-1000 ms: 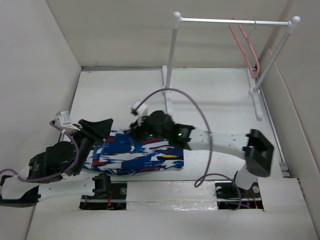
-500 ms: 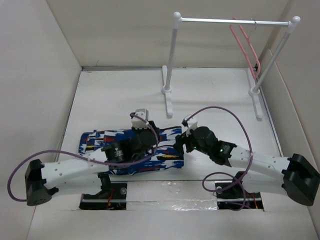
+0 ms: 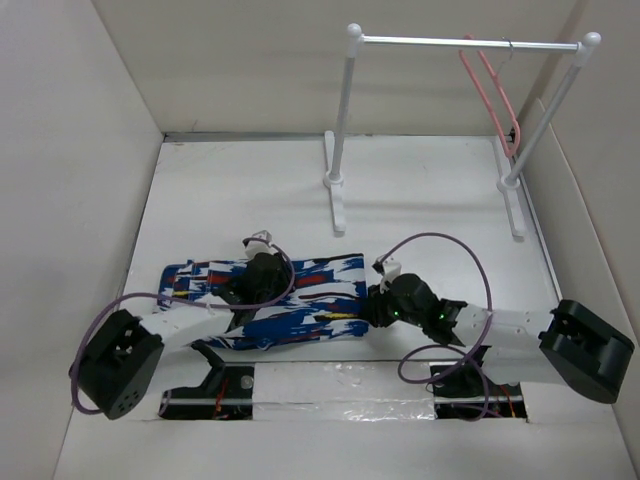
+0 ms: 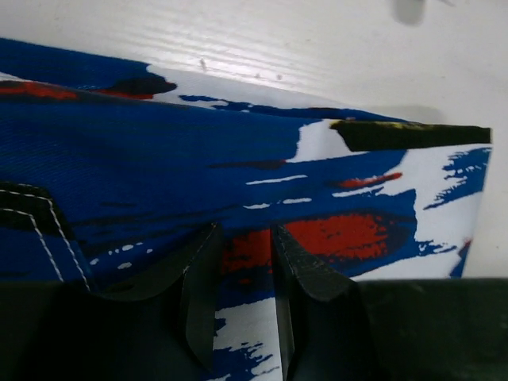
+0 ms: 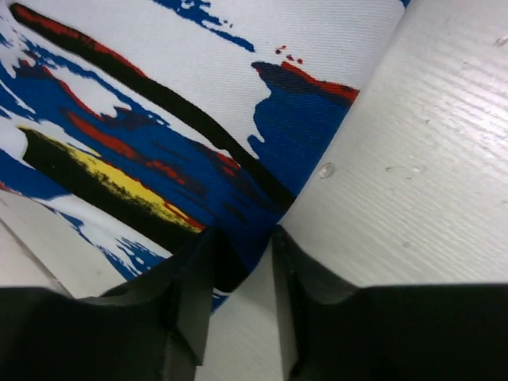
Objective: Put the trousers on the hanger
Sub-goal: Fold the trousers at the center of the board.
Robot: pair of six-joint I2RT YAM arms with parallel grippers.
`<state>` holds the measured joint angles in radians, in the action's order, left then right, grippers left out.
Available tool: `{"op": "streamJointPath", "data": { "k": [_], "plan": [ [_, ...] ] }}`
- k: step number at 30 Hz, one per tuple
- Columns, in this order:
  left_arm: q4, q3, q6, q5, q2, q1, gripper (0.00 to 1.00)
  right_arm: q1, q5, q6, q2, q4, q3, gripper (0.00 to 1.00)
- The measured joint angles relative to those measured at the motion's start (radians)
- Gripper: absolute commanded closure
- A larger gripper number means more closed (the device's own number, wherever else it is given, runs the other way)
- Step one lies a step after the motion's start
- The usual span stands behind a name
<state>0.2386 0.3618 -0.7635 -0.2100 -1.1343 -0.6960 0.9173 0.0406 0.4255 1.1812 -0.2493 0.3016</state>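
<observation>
Hanger on rail only overhead; trousers stitching only at left wrist

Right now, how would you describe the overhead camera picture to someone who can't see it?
Blue splash-patterned trousers lie flat on a white table, with two robot arms reaching onto them: the left claw at their middle, the right claw at their right edge. Behind, a pink hanger hangs on a white rack.
</observation>
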Motion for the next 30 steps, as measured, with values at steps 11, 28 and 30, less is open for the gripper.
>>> {"op": "streamJointPath", "data": {
  "k": [11, 28, 30],
  "plan": [
    [0.303, 0.071, -0.021, 0.055, -0.303, 0.142, 0.72, -0.187, -0.093, -0.018, 0.022, -0.105, -0.009, 1.00],
    [0.257, 0.185, 0.145, -0.002, 0.001, 0.003, 1.00, -0.245, -0.123, -0.178, -0.140, 0.244, 0.133, 0.38],
    [0.228, 0.198, 0.169, -0.046, 0.043, -0.071, 1.00, -0.253, -0.095, -0.219, -0.222, 0.341, 0.236, 0.78]
  ]
}}
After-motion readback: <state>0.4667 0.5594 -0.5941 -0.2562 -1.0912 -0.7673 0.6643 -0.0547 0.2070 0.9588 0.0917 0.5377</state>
